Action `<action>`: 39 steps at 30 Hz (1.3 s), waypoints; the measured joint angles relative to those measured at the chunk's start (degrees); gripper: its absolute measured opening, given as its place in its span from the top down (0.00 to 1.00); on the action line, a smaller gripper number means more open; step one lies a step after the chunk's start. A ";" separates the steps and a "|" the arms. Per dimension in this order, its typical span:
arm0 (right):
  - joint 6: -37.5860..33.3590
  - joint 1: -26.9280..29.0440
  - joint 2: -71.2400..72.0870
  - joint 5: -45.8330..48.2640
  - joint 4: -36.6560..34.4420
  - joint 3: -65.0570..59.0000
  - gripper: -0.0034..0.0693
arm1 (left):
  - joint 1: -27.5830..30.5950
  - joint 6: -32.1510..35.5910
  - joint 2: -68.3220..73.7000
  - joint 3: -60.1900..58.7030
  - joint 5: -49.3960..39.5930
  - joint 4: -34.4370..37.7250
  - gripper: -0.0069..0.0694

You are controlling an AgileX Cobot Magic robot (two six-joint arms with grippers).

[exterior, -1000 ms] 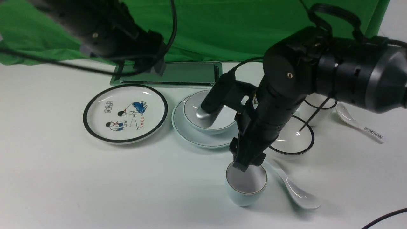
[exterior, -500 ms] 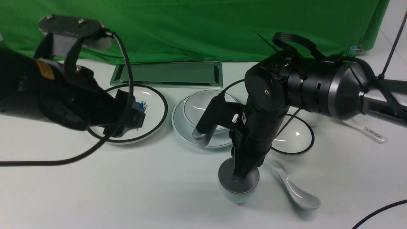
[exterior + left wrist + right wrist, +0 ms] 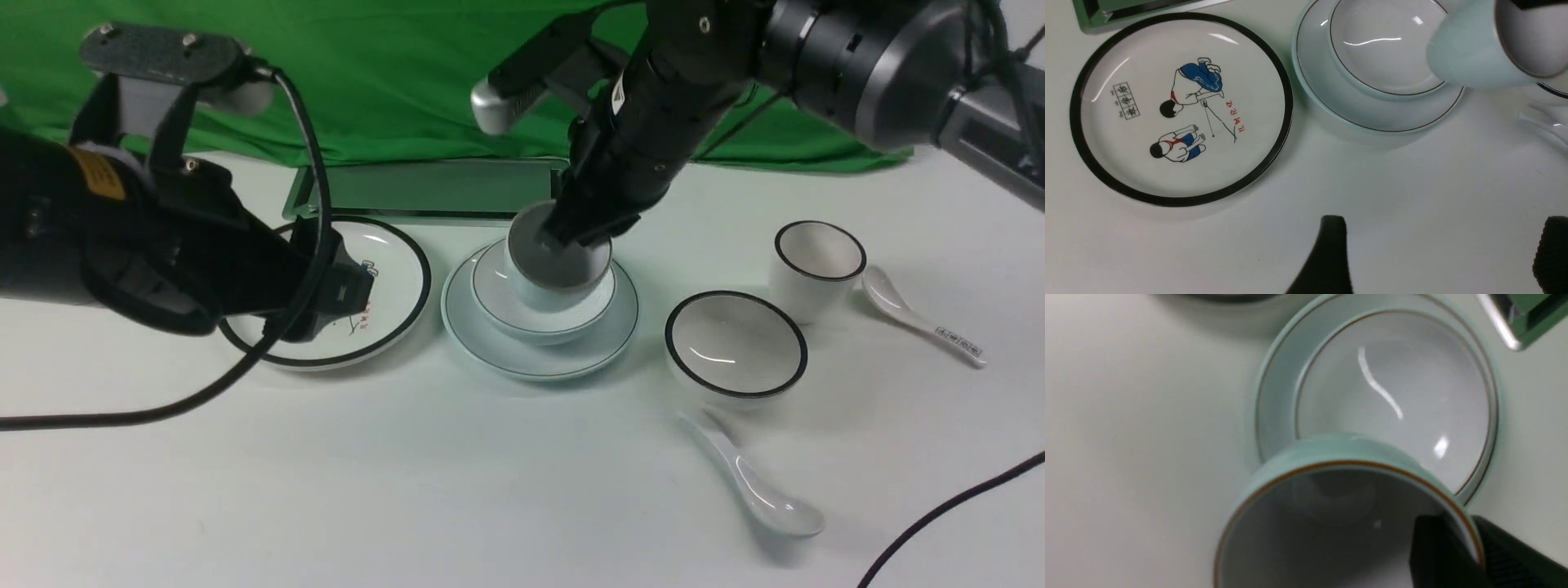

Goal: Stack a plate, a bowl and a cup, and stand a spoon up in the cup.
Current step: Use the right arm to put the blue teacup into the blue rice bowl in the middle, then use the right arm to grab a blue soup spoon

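Hovering above the bowl [image 3: 522, 320], the right gripper [image 3: 581, 235] pinched the cup [image 3: 555, 276] by its one-o'clock rim; lowering it centrally looked next; the left gripper [image 3: 1439, 245] gaped empty.

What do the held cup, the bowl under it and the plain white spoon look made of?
cup: probably glazed ceramic, pale blue-green, smooth sheen, thin gold-brown rim line.
bowl: same pale glaze; sharp light streaks inside suggest a hard glossy finish, likely ceramic too.
spoon: glossy white with bright highlights; looks ceramic, though hard plastic cannot be ruled out.
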State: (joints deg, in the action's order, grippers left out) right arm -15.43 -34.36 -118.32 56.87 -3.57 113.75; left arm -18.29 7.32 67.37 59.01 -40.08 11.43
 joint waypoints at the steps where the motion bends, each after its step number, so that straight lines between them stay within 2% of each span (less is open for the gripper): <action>1: 0.32 0.11 -0.33 -0.28 0.00 0.54 0.85 | 0.00 0.00 0.00 0.00 0.00 -0.01 0.15; 8: 7.93 2.88 -10.23 -1.78 -0.37 7.00 0.85 | 0.00 0.12 0.00 0.00 0.00 -0.01 0.15; 20: 10.27 4.05 -12.42 -3.93 -0.43 7.23 0.82 | 0.00 0.12 0.00 0.00 0.00 0.01 0.15; 23: 10.47 4.05 -12.42 -4.05 -0.49 7.28 0.76 | 0.00 0.12 0.00 0.00 0.00 0.01 0.15; 24: 10.68 4.05 -12.42 -4.05 -0.55 7.40 0.71 | 0.00 0.12 0.00 0.00 0.00 0.01 0.15; 25: 10.85 4.09 -12.30 -3.83 -0.54 7.46 0.58 | 0.00 0.12 0.00 0.00 0.00 0.01 0.15; 26: 10.90 4.11 -12.12 -3.36 -0.54 7.53 0.51 | 0.00 0.12 0.00 0.00 0.00 0.01 0.15; 27: 10.90 4.11 -12.06 -3.36 -0.54 7.53 0.51 | 0.00 0.12 0.00 0.00 0.00 0.01 0.15; 28: 10.65 4.16 -11.72 -1.36 -0.54 8.12 0.42 | 0.00 0.12 0.00 0.00 0.00 0.01 0.15; 30: 8.45 4.16 -10.54 3.81 -0.54 10.01 0.31 | 0.00 0.12 0.00 0.00 -0.05 -0.06 0.15; 34: 4.75 4.16 -5.99 10.87 -0.41 12.49 0.26 | 0.00 0.12 0.00 0.00 -0.05 -0.05 0.15; 39: 3.49 3.98 4.36 11.59 -0.41 7.44 0.25 | 0.00 0.12 0.00 0.00 -0.05 -0.05 0.15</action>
State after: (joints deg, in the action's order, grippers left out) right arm -11.94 -30.38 -113.96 68.46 -3.99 121.19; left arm -18.29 7.44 67.37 59.01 -40.13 11.38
